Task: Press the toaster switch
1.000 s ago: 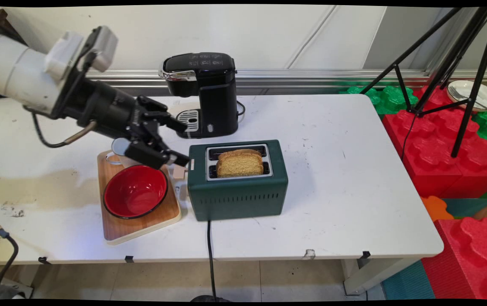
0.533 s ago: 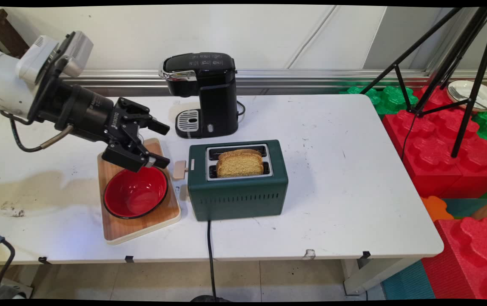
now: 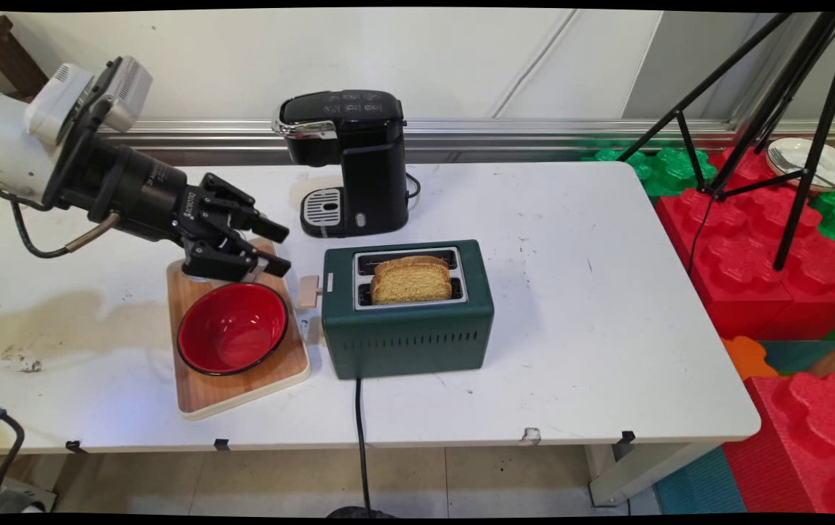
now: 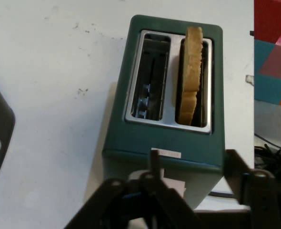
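Note:
My gripper (image 3: 280, 251) hovers over the back end of a wooden board (image 3: 242, 390), just left of a dark green toaster (image 3: 408, 339). Its fingers are open with a modest gap and hold nothing. They point at the toaster's beige lever (image 3: 307, 290), a short way off it. One slice of bread (image 3: 410, 281) stands in the toaster's nearer slot; the far slot looks empty. In the hand view the toaster (image 4: 131, 119) lies straight ahead of the gripper (image 4: 195, 164), with the bread (image 4: 192, 71) in its right slot. A red bowl (image 3: 232, 327) sits on the board below the gripper.
A black coffee machine (image 3: 348, 160) stands behind the toaster. The toaster's black cord (image 3: 360, 430) runs over the table's front edge. A tripod (image 3: 774, 124) and red and green foam blocks (image 3: 752, 248) stand to the right of the table.
The gripper has drawn back to the left, away from the toaster's lever, and come down slightly. Its fingers stand closer together than before.

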{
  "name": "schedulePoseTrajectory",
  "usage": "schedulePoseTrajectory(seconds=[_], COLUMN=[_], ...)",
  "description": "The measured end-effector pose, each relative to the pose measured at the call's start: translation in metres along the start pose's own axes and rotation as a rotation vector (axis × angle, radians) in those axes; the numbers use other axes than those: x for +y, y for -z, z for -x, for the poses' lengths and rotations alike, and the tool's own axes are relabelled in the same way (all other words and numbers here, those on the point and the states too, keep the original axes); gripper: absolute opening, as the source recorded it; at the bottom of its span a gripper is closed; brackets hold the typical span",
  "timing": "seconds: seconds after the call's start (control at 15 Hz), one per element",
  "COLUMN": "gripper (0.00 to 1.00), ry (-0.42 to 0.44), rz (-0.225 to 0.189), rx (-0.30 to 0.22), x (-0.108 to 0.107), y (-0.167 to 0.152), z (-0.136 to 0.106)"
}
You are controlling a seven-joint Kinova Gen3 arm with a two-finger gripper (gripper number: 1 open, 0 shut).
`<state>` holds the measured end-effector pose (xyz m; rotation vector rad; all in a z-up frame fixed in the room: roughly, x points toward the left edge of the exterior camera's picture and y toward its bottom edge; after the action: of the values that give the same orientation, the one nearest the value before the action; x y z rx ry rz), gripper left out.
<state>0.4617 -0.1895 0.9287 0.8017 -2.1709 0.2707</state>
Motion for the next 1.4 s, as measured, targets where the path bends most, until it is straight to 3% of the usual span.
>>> schedulePoseTrajectory(seconds=[0.8, 1.4], gripper=[0.0, 0.0], ry=[0.07, 0.119], rz=[0.025, 0.018], rx=[-0.096, -0.131], x=[-0.009, -0.019], y=[-0.021, -0.049], z=[0.001, 0.003])
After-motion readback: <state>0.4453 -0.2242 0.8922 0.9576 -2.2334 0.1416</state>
